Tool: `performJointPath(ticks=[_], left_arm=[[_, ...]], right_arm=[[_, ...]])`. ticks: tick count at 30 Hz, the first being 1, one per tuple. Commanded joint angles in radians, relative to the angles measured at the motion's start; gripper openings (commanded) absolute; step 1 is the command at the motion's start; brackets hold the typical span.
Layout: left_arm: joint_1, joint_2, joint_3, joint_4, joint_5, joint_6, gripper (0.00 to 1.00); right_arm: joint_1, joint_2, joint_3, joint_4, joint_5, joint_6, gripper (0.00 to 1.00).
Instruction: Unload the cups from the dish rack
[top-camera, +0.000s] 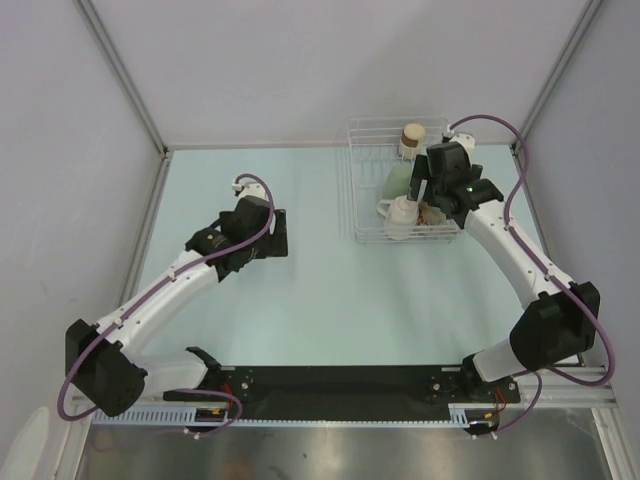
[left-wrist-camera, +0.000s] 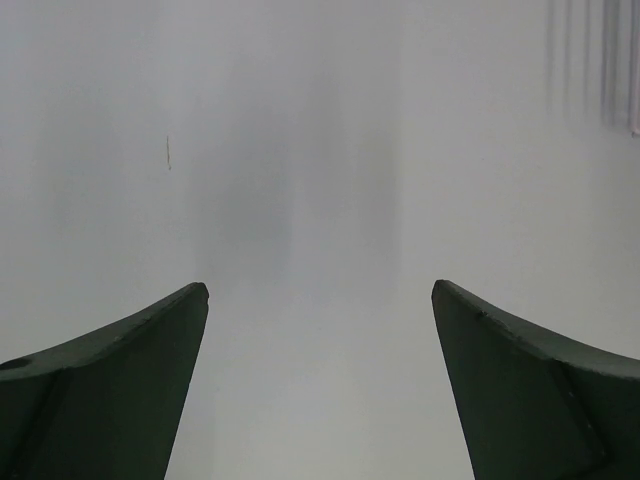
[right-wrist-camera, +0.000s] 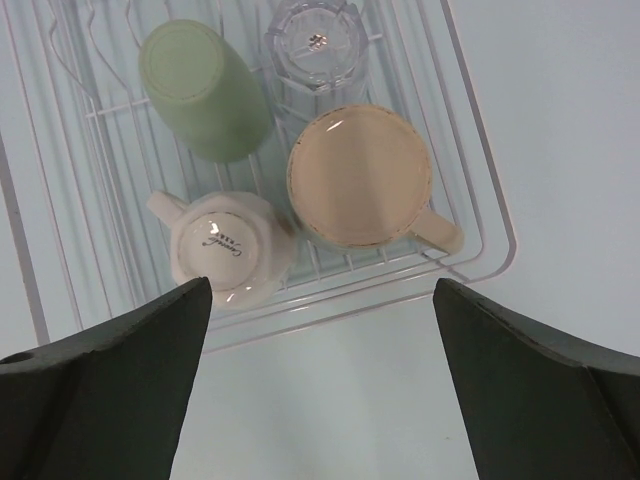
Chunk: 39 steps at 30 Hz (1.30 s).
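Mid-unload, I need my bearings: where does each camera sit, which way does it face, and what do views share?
Top external: above and behind the bases, looking down on the table; left arm and right arm both show.
Left wrist: on the left arm, facing bare table; left fingers open at the bottom corners.
Right wrist: above the rack, looking down into it; right fingers open at the bottom corners.
Shared: top and right wrist both show the rack, green cup and white cup.

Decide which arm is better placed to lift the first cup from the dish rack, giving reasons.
Right. The right gripper, open, hangs above the dish rack, the white cup in its wrist view. The left gripper, also open, is over the table, away from the rack.
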Motion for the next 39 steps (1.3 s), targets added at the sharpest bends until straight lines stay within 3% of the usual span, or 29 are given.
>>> performJointPath(ticks=[1, 15, 39], left_arm=[[0.004, 0.013, 0.043, 0.004, -0.020, 0.006, 1.00], [0.004, 0.042, 0.042, -0.008, -0.002, -0.002, 1.00], [0.002, 0.076, 0.057, -0.014, -0.017, -0.005, 1.00]], right_arm=[[0.002, 0.017, 0.027, 0.006, 0.049, -0.008, 1.00], [-0.088, 0.159, 0.066, 0.025, 0.000, 0.021, 1.00], [-0.122, 0.309, 0.126, 0.054, -0.052, 0.049, 1.00]])
